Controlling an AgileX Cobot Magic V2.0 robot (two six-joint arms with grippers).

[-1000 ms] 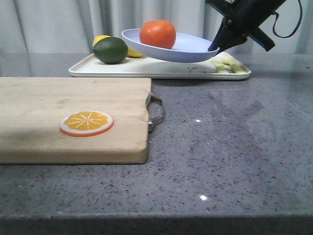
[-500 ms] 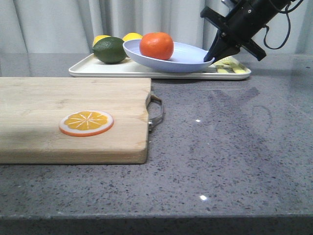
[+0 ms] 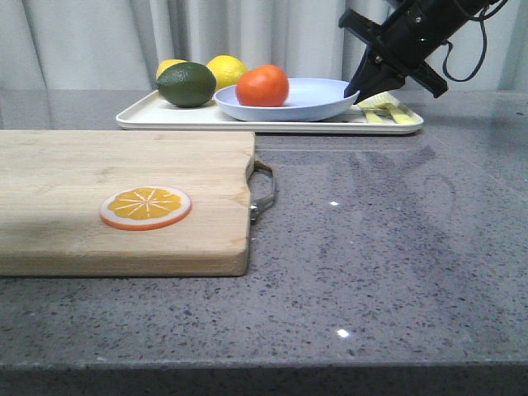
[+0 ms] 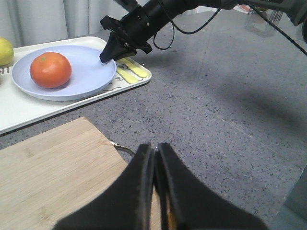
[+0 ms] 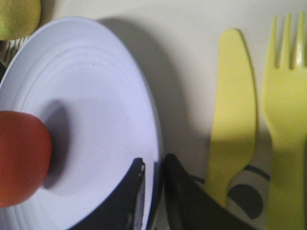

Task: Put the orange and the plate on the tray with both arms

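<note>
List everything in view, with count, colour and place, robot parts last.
orange: 1, orange-red, on the plate
plate: 1, pale lavender-blue, on the tray
tray: 1, cream-white, far side of the table
lime: 1, dark green, on the tray's left part
lemons: 2, yellow, on the tray behind the lime and plate
cutting board: 1, wooden, near left, metal handle
orange slice: 1, orange, flat on the cutting board
table: 1, speckled grey
right tool: 1, black, opening at the plate's right rim
left tool: 1, black, shut, empty, above the cutting board
</note>
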